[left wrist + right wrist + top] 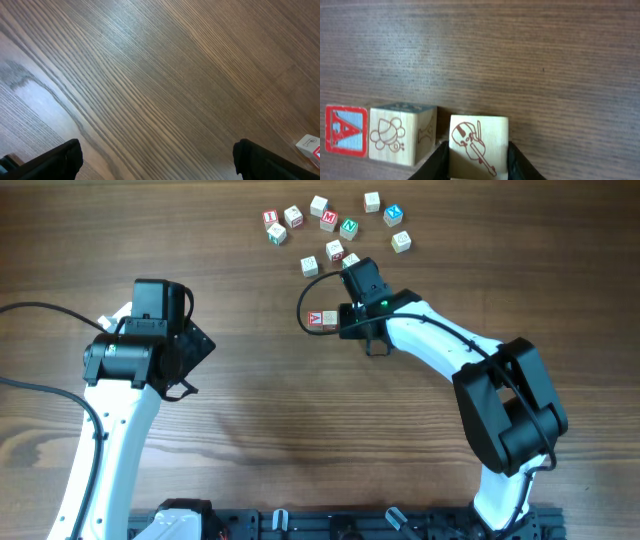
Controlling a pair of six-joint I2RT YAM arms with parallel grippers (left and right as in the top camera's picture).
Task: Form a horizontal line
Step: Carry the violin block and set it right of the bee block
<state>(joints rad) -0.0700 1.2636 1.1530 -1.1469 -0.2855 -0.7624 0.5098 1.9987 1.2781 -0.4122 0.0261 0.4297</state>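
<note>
The horizontal line (323,318) is a short row: a red-"A" cube (346,131) touching a cube with a bee drawing (395,135). My right gripper (478,162) is shut on a third cube with a red violin drawing (477,142), held just right of the bee cube with a narrow gap where my left finger sits. In the overhead view the right gripper (347,320) is at the row's right end. My left gripper (157,160) is open and empty over bare wood, at the table's left in the overhead view (197,348).
A loose cluster of several letter cubes (330,220) lies at the back, just behind the right gripper. The red-"A" cube shows at the lower right edge of the left wrist view (311,146). A black cable (305,295) loops beside the row.
</note>
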